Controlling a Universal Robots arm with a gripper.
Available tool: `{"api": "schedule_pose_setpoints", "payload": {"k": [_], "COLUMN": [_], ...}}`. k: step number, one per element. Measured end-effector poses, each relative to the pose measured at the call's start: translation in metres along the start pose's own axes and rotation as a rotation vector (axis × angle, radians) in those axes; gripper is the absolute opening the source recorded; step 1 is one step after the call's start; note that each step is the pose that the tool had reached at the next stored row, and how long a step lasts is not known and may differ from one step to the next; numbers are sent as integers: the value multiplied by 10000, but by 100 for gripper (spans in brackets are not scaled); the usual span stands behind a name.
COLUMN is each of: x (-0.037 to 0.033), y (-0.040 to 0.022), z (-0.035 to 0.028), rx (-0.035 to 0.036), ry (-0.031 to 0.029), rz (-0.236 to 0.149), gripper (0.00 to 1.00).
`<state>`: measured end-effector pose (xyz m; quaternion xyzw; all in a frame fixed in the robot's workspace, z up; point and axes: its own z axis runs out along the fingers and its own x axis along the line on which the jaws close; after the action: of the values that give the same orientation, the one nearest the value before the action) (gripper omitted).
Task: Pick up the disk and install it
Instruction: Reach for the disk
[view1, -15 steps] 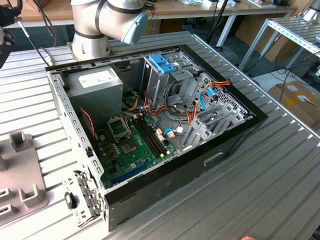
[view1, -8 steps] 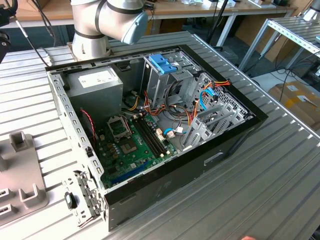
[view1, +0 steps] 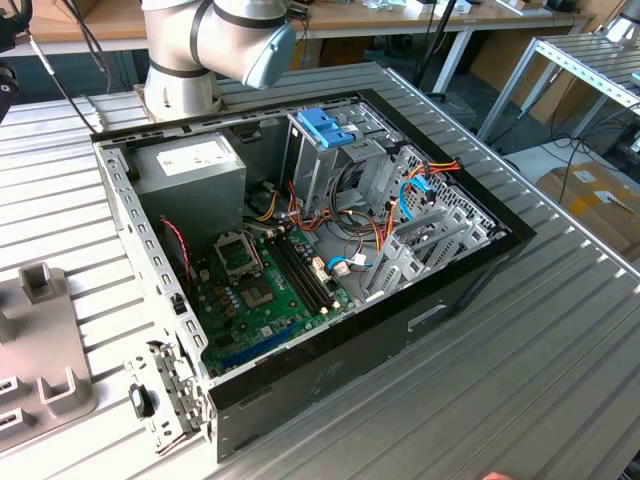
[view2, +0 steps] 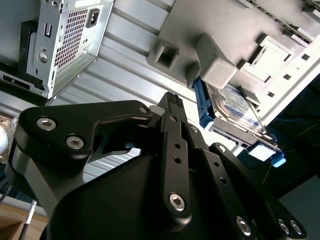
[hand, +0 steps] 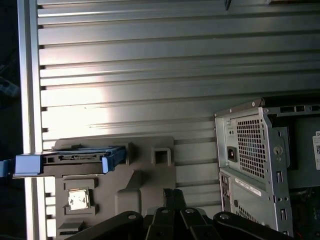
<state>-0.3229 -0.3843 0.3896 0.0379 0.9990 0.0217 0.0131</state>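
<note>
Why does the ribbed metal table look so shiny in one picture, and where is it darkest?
In the first wrist view, light glares off the table in a bright patch near the disk. In the second wrist view, the black gripper looms dark against the lit table. In the exterior view, lighting is even, with shadow inside the computer case.

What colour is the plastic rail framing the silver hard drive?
The plastic rail is light blue; first wrist view shows best.
</note>
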Motion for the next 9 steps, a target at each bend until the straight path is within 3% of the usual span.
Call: {"api": "schedule_pose_setpoints", "payload": {"k": [9], "x": [62], "y": [-4], "z": [1], "rx": [0], "ry": [-1], "rz": [0], "gripper": [11]}}
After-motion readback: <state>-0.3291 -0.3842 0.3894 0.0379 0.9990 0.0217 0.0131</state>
